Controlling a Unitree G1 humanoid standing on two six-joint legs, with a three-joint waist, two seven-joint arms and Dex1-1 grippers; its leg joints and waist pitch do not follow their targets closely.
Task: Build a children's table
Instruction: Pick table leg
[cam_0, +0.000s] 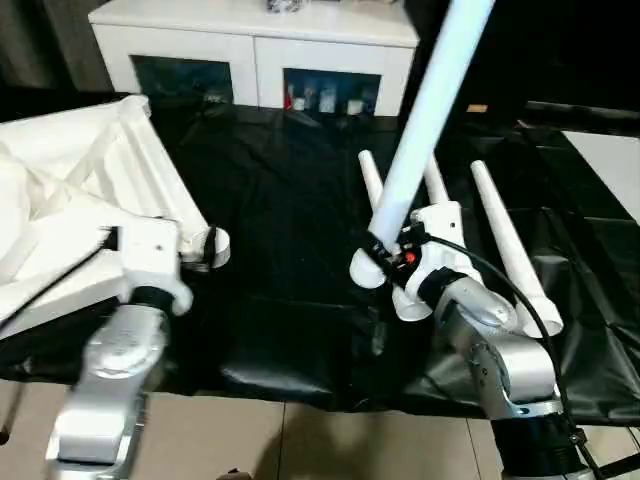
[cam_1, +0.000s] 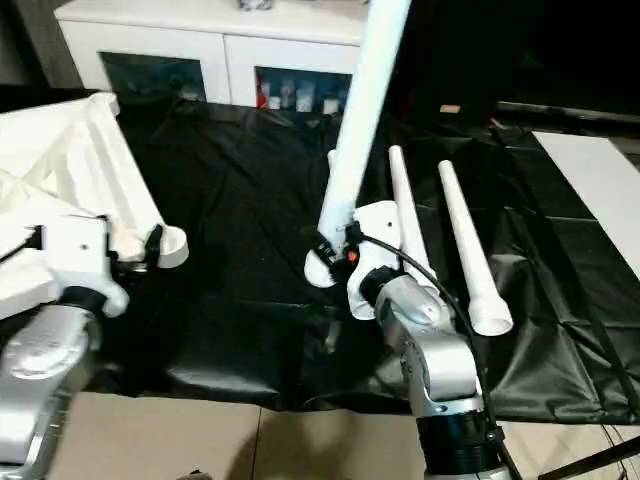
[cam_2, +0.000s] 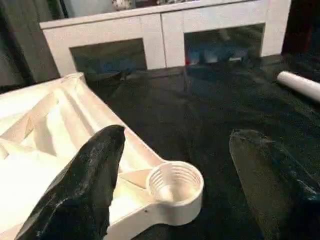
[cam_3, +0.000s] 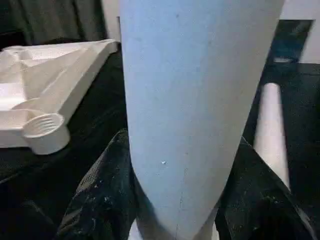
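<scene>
Top (cam_0: 70, 190) lying ribbed side up at the left end of the worktop (cam_0: 280, 200), one threaded corner socket (cam_2: 175, 186) facing up and empty at the near corner. No leg seen screwed in yet, as far as the visible corners show. Three legs (cam_0: 510, 250) lying side by side on the black cover to the right, well apart from the top. Fourth leg (cam_0: 425, 110) lifted off the worktop, standing steeply and leaning up and away, its wide end low in the right gripper (cam_0: 385, 258).

Judged early: one leg in hand, none fitted, all four sockets likely still to fill, then the table to be turned upright.

Right jaws about half spread and clamped on the raised leg near its wide end, black fingers (cam_3: 105, 200) hugging the tube on both sides in the right wrist view. Left gripper (cam_2: 180, 180) beside the near socket, jaws spread wide, holding nothing; one finger over the top's ribbed edge, the other over the bare cover, socket between them. Contact with the top not clear.

Cabinet (cam_0: 250, 45) behind the worktop, with glass doors.
</scene>
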